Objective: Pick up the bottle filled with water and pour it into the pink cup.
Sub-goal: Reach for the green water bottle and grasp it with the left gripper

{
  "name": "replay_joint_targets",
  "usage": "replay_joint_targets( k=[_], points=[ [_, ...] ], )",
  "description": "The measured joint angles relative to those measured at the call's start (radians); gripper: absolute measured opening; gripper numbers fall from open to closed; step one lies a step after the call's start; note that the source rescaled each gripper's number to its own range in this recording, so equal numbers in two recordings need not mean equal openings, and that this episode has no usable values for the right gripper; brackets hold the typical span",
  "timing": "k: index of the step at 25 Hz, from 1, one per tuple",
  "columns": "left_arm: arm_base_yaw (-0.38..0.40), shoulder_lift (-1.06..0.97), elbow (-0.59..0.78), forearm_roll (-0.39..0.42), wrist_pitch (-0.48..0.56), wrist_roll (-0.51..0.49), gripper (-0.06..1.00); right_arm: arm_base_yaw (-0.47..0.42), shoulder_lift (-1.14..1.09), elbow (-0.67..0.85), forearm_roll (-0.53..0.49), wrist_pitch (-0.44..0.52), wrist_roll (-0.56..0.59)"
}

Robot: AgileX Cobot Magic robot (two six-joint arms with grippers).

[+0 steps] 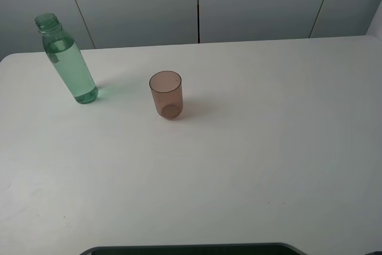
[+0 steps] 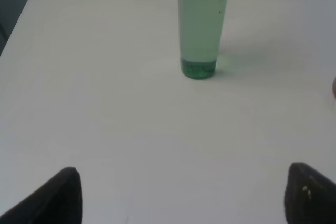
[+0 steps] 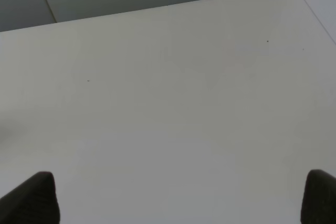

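Observation:
A slim green-tinted bottle [image 1: 67,61] without a cap stands upright at the far left of the white table [image 1: 250,165], filled with water almost to its shoulder. The pink cup [image 1: 166,94] stands upright and empty to its right, nearer the table's middle. Neither arm shows in the exterior high view. In the left wrist view the bottle [image 2: 202,30] stands well ahead of my left gripper [image 2: 184,195], whose dark fingertips [image 2: 58,198] are spread wide with nothing between them. My right gripper [image 3: 181,198] is likewise open over bare table, its fingertips [image 3: 34,198] far apart.
Grey wall panels [image 1: 197,4] rise behind the table's far edge. A dark rounded edge [image 1: 191,249] shows at the near side of the exterior high view. A sliver of the cup [image 2: 334,87] peeks in at one border of the left wrist view.

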Motion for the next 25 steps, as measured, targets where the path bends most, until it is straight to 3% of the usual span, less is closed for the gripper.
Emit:
replay_joint_targets(
  k=[6,12,19,25],
  points=[
    [0.0,0.004,-0.006,0.0,-0.02,-0.002,0.94,0.0,0.0,0.0,0.0,0.0,0.0],
    [0.0,0.124,-0.044,0.009,-0.231,-0.002,0.94,0.0,0.0,0.0,0.0,0.0,0.0],
    [0.0,0.323,-0.015,0.037,-0.678,-0.002,0.94,0.0,0.0,0.0,0.0,0.0,0.0],
    [0.0,0.452,0.185,0.048,-1.186,-0.034,0.94,0.0,0.0,0.0,0.0,0.0,0.0]
  ],
)
